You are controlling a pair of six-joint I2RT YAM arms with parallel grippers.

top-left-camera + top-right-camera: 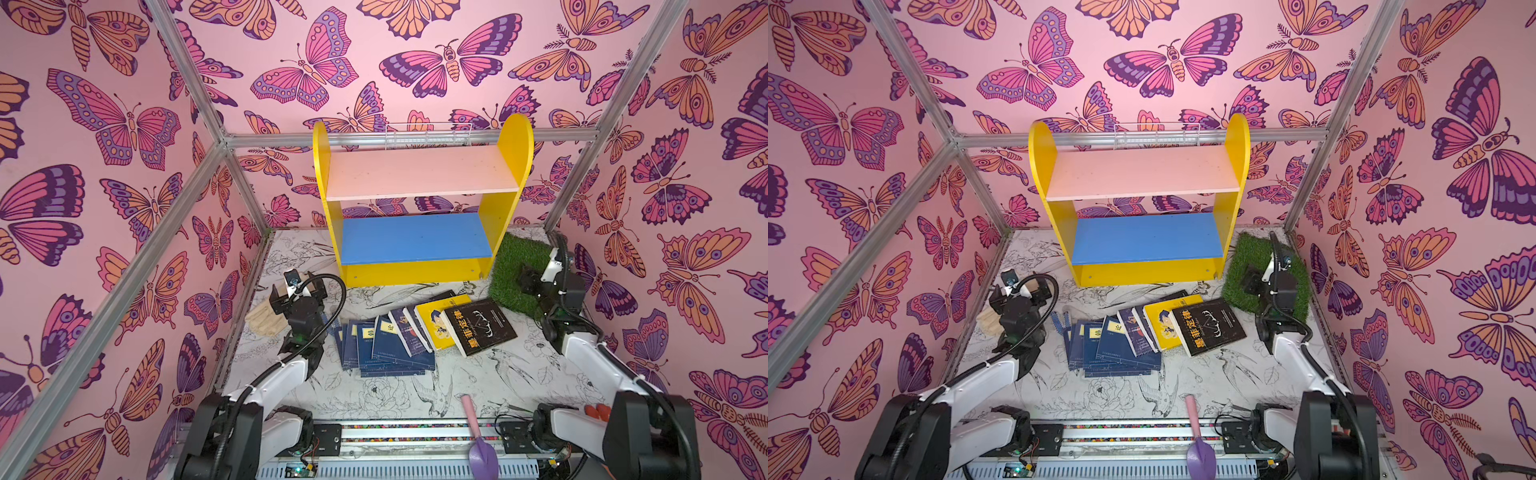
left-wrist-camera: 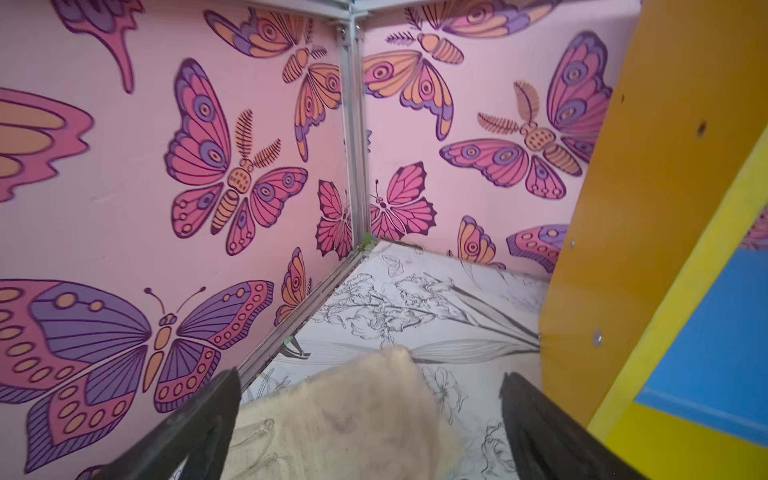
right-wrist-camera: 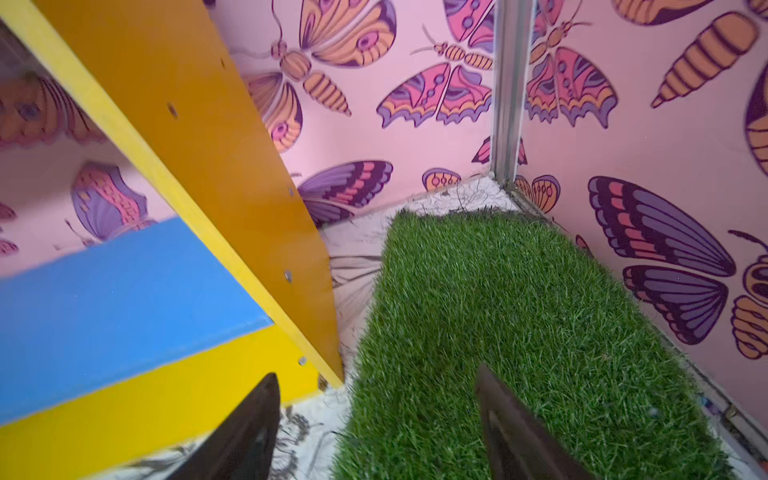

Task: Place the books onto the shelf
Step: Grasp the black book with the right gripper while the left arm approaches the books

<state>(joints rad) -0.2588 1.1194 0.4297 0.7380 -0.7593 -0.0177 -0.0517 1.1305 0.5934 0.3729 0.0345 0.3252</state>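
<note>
The books lie in a fanned pile on the table in both top views: several navy ones point(image 1: 382, 345) point(image 1: 1113, 347), a yellow one point(image 1: 436, 328) and a black one point(image 1: 482, 326). Behind them stands the shelf point(image 1: 419, 174) point(image 1: 1142, 174), with yellow sides, a pink upper board and a blue lower board point(image 1: 415, 239), both bare. My left gripper point(image 1: 297, 293) point(image 1: 1017, 293) point(image 2: 370, 374) is open to the left of the pile, above a beige cloth. My right gripper point(image 1: 524, 277) point(image 1: 1252, 277) point(image 3: 377, 371) is open above the grass mat, beside the shelf's right side point(image 3: 208, 145). Neither holds anything.
A beige fuzzy cloth point(image 2: 345, 415) point(image 1: 264, 320) lies by the left wall. A green grass mat point(image 3: 519, 311) point(image 1: 515, 257) fills the back right corner. A purple trowel with a pink handle point(image 1: 478, 436) lies at the front edge. A white wire basket point(image 1: 428, 135) hangs behind the shelf. Butterfly walls close three sides.
</note>
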